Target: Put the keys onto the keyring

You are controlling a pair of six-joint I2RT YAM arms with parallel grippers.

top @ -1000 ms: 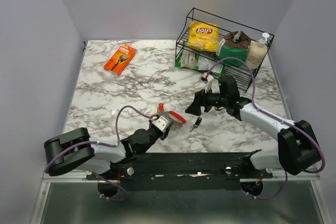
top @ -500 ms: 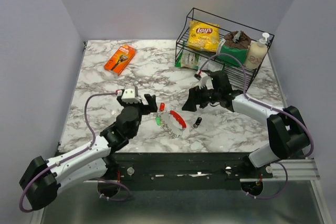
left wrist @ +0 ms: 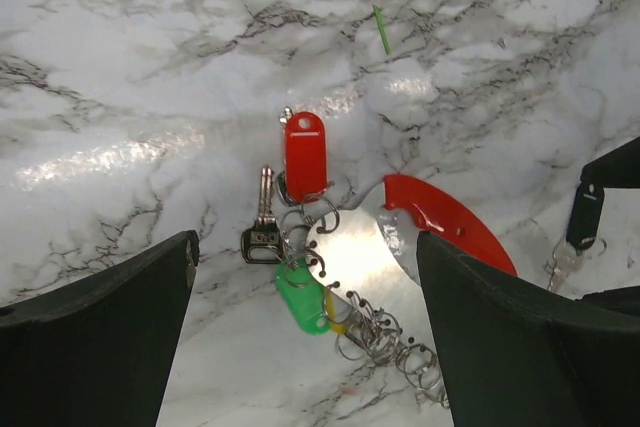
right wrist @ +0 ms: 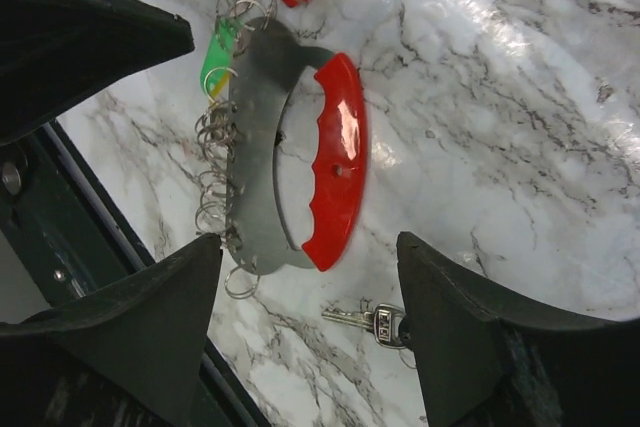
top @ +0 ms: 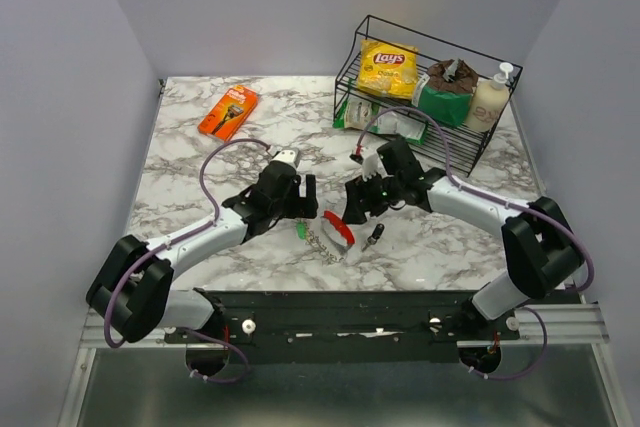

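Lying flat, keyring (top: 338, 232), black key (top: 375, 235) beside, rack (top: 452, 152) behind

You're looking at a marble table (top: 200, 177), with an orange razor pack (top: 228, 112) lying far left. Far right, a black wire rack (top: 455, 149) is holding a yellow Lay's bag (top: 388, 68), a green packet (top: 436, 102) and a pump bottle (top: 489, 102) at its right end. A green-and-white pouch (top: 368, 114) is lying under its left side.

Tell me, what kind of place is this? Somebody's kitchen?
Probably a robot test booth, not a kitchen: plain grey walls box in a marble-look table, a left arm and right arm are bolted at its near edge, and a wire rack holds a chip bag.
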